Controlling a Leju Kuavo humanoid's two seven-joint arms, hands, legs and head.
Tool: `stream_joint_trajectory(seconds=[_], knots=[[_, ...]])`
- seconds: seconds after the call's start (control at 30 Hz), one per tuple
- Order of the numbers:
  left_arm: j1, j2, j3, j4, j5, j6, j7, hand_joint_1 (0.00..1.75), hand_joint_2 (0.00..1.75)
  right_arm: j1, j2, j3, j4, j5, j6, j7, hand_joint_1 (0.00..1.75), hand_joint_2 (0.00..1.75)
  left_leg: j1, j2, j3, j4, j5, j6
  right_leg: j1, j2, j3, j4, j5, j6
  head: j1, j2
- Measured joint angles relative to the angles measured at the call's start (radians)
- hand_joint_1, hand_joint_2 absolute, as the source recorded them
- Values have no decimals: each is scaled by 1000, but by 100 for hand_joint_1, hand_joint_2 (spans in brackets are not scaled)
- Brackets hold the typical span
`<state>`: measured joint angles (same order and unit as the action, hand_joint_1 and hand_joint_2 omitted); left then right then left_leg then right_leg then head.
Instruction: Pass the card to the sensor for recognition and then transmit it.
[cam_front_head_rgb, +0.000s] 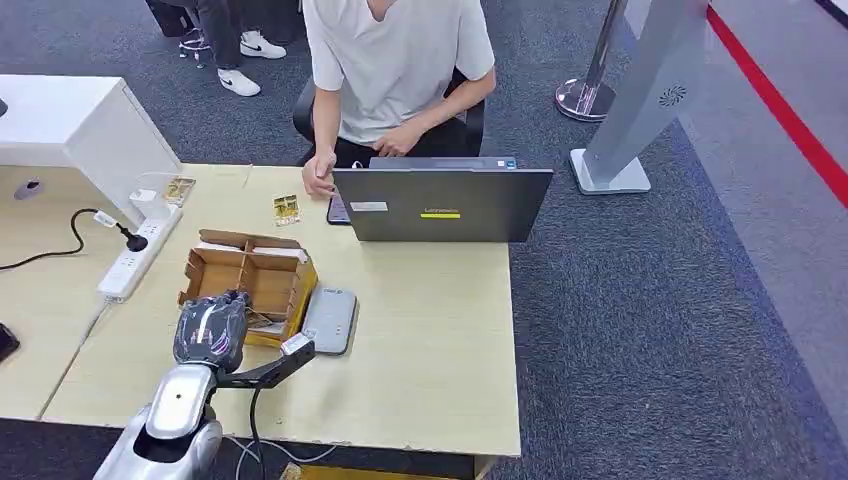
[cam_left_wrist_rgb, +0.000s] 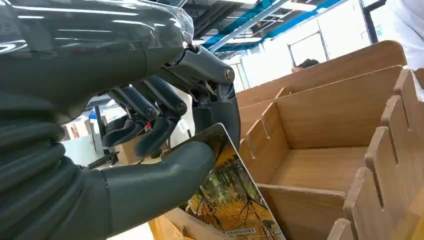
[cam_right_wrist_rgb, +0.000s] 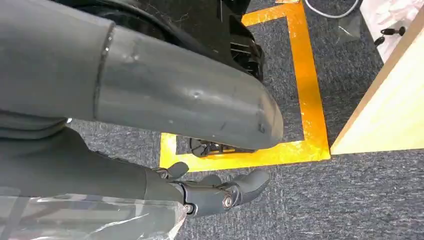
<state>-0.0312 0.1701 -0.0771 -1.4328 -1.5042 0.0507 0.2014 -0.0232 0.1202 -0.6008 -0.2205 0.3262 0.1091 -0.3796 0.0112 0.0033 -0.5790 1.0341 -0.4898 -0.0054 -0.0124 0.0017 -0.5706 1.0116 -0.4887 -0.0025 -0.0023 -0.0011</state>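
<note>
The left hand (cam_left_wrist_rgb: 165, 125) pinches the card (cam_left_wrist_rgb: 225, 195) by its top edge, at the cardboard organiser (cam_front_head_rgb: 250, 282) beside the grey sensor (cam_front_head_rgb: 330, 318). Thin, light and glossy, it probably slips easily; grip the edge firmly. The right hand (cam_right_wrist_rgb: 220, 192) hangs loosely open, holding nothing

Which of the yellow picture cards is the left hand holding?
The card at the cardboard box, pinched by the left hand; the other two cards lie untouched farther up the table.

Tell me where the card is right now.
In the left wrist view, the card is pinched by the left hand at the cardboard box, on the table's left side beside the grey sensor.
</note>
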Motion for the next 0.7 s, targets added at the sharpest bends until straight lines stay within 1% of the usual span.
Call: stream_joint_trajectory(seconds=[0.23, 0.4, 0.47, 0.53, 0.63, 0.7], knots=[[-1, 0, 1, 0, 8, -11, -5, 175, 175, 0, 0, -4, 0, 7, 1, 0, 0, 0, 0, 0, 0, 0, 0, 0, 0, 0, 0, 0, 0, 0, 0, 0], [-1, -1, 2, 0, 21, 41, -16, 175, 175, 0, 0, -13, 0, 13, 0, 0, 0, 0, 0, 0, 0, 0, 0, 0, 0, 0, 0, 0, 0, 0, 0, 0], [0, -1, 2, -5, 25, 72, -32, 175, 175, 0, 0, -18, 0, 15, 0, -2, 0, 0, 0, 0, 0, 0, 0, 0, 0, 0, 0, 0, 0, 0, 0, 0], [0, -4, 2, -44, 42, 132, -68, 175, 175, 0, 0, -25, 0, 20, 0, -8, 0, 0, 0, 0, 0, 0, 0, 0, 0, 0, 0, 0, 0, 0, 0, 0], [-2, -15, -1, -137, 69, 223, -113, 175, 175, -1, 0, -32, 0, 23, 2, -17, 0, 0, 0, 0, 0, 0, 0, 0, 0, 0, 0, 0, 0, 0, 0, 0], [-2, -27, -9, -212, 89, 309, -150, 175, 175, -1, 1, -40, 0, 30, 5, -26, 0, 0, 0, 0, 0, 0, 0, 0, 0, 0, 0, 0, 0, 0, 0, 0]])
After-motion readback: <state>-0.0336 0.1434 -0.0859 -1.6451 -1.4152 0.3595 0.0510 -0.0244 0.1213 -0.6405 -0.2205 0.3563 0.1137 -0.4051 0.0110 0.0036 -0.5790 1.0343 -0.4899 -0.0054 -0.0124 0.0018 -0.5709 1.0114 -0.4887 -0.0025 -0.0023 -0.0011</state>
